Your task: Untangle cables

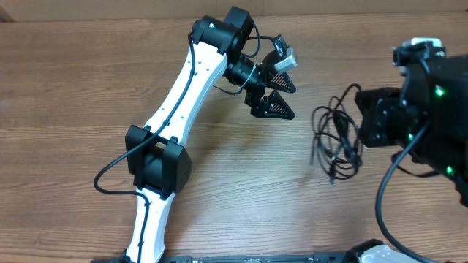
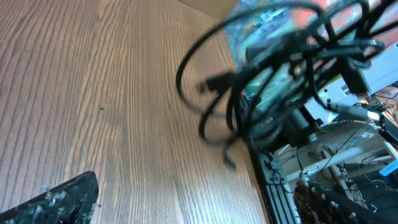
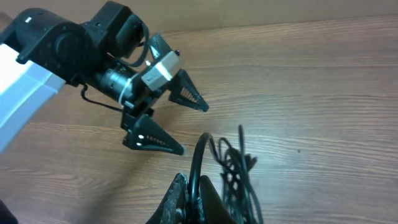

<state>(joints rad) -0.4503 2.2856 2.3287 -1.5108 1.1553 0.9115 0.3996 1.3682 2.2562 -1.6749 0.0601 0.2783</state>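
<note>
the cables (image 1: 336, 142) hang as a loose black knot above the right side of the wooden surface (image 1: 88, 73), right up against the right pincer (image 3: 191, 190); that pincer is clamped shut on one loop of the bundle, and the rest spills out beside it in thin arcs with what look like small plugs at the ends; whether the low end touches the wood i cannot tell; the left pincer (image 1: 292, 101) stands spread wide with nothing in it, near the bundle but clear of it, tips aimed that way; to my eye these cords are light and limp, so a pull on one strand will likely drag the whole knot along unless the other side is pinned; the smooth jackets may slip through a loose pinch; i'd take an outer loop, or a strand just behind a plug where there is some bulk to catch; i'd avoid the dense middle, where a grip would gather several strands at once and tighten things
</note>
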